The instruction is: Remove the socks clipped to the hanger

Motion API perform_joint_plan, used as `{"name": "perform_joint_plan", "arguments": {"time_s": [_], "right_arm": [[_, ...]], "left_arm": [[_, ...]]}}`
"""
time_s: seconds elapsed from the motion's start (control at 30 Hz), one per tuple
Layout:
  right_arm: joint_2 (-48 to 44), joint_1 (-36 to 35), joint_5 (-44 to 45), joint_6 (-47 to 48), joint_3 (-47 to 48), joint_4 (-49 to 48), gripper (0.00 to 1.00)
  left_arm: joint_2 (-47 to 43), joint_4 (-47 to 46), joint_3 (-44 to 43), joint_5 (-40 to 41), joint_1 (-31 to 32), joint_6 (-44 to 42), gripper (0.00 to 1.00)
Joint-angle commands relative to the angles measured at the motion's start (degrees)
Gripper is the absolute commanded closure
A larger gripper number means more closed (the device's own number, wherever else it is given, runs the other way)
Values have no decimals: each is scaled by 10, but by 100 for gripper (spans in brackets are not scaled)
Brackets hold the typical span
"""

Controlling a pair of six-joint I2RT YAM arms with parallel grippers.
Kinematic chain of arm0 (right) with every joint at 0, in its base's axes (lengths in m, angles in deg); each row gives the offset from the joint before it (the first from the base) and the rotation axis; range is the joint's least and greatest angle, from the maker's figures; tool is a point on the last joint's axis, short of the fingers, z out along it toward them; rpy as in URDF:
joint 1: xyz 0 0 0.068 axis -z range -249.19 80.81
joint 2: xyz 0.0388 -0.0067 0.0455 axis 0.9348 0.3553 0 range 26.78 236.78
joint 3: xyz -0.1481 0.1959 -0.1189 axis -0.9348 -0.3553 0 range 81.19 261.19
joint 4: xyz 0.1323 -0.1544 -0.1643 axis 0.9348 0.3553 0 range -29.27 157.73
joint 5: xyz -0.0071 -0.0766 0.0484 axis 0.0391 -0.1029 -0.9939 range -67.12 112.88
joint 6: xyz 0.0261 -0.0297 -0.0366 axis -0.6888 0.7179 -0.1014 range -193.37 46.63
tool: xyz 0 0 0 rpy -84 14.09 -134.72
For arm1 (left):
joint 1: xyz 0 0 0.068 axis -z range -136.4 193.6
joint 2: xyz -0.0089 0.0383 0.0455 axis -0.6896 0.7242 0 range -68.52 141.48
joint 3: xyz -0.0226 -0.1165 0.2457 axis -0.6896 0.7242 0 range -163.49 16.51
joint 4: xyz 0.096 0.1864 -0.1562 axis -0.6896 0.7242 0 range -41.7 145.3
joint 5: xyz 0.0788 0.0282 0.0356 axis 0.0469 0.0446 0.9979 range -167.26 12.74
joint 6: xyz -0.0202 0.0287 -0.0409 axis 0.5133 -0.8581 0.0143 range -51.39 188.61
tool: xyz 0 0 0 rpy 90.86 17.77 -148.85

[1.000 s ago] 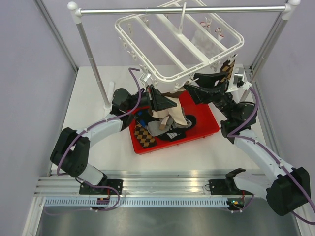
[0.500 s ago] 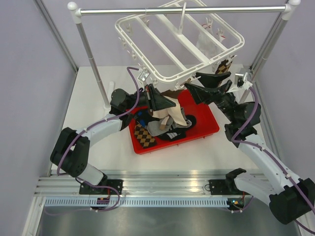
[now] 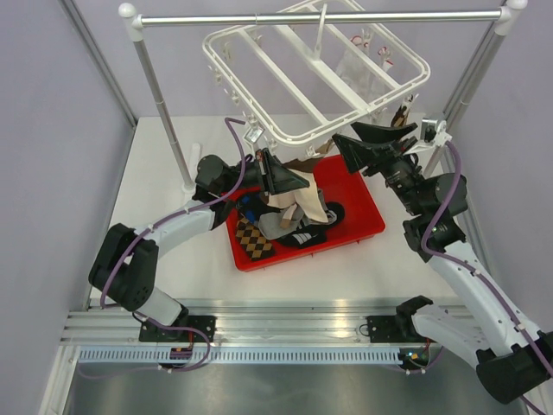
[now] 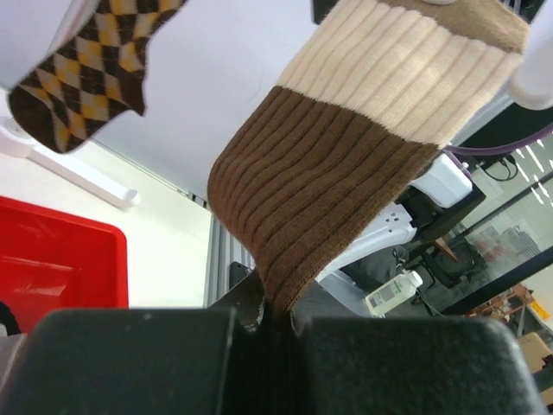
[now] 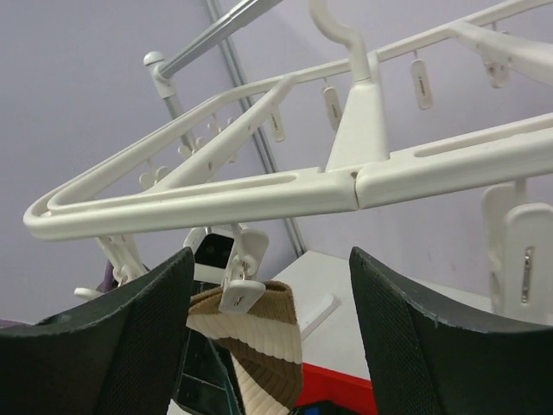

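The white hanger (image 3: 315, 82) hangs from its hook on the rail. A brown-cream striped sock (image 4: 346, 147) hangs from a clip (image 5: 238, 294) on the hanger's near edge. My left gripper (image 3: 278, 177) is shut on this sock's lower part, with the fabric pinched between the jaws (image 4: 278, 316). My right gripper (image 3: 350, 143) is open just under the hanger's near bar, to the right of the sock. The striped sock (image 5: 259, 341) and its clip show between its fingers (image 5: 270, 259). An argyle sock (image 4: 86, 69) hangs further along, at the hanger's right corner (image 3: 399, 117).
A red tray (image 3: 367, 207) under the hanger holds an argyle sock (image 3: 253, 238), a black sock (image 3: 304, 238) and other socks. The silver rail stand (image 3: 320, 17) spans the back, with posts at left and right. A small white cloth (image 3: 359, 65) hangs at the hanger's far side.
My right arm has swung right and turned, and its open gripper now points up under the hanger's near bar. My left gripper has held still on the striped sock.
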Motion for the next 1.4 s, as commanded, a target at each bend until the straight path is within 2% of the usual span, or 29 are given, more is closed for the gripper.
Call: {"name": "perform_joint_plan", "arguments": {"time_s": [0.0,0.1,0.27,0.73,0.87,1.07,1.37], "right_arm": [[-15,-5,56,-4,42,75,23],[-6,-15,72,-10,64,113,23],[8,-56,139,20,104,189,23],[26,-91,149,14,93,152,30],[26,-117,198,36,103,160,30],[33,-148,271,43,125,201,32],[54,-188,364,54,157,238,32]], "left_arm": [[-12,42,-2,22,-4,-52,98],[-24,80,-2,44,-3,-98,98],[-28,102,-14,57,-3,-122,98],[-38,110,-8,78,-2,-122,98],[-42,127,-10,95,4,-138,98],[-71,180,-7,171,19,-206,98],[-82,211,-2,288,64,-313,98]]}}
